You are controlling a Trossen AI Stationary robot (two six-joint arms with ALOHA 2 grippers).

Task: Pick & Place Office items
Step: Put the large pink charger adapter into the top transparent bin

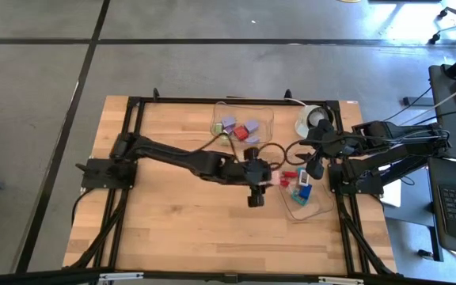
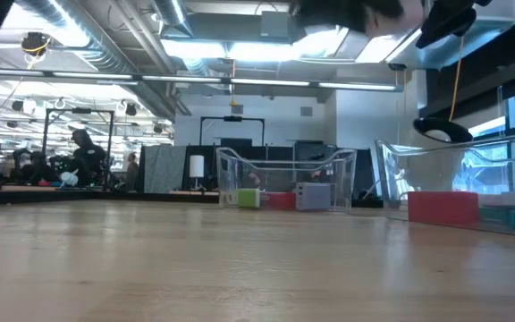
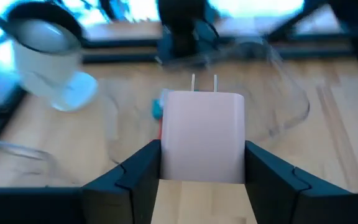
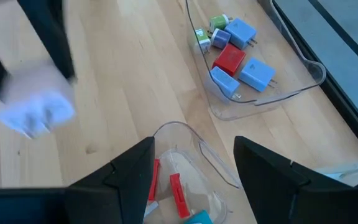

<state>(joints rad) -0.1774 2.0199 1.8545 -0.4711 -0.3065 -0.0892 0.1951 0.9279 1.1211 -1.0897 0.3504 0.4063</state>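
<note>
The left gripper (image 3: 202, 180) was clamped on a pale pink charger block (image 3: 202, 137), its two prongs pointing away from the fingers. Just ahead of it lay a clear tub (image 1: 305, 202) holding red and blue pieces. The right gripper (image 4: 191, 168) hung with jaws apart, empty, above that same tub.

1. You have a pale pink plug block (image 3: 202, 137) with two silver prongs between the left gripper's (image 3: 202, 171) black fingers.
2. Your far clear tub (image 4: 303, 62) holds blue chargers (image 4: 257, 74), a red block (image 4: 229, 60) and a green piece (image 4: 217, 22).
3. Your near clear tub (image 4: 197, 146) shows red pieces (image 4: 178, 193) and a teal one.
4. The table (image 1: 172, 222) is light wood grain with a black frame.
5. The round object (image 1: 311, 120) is white and black.
</note>
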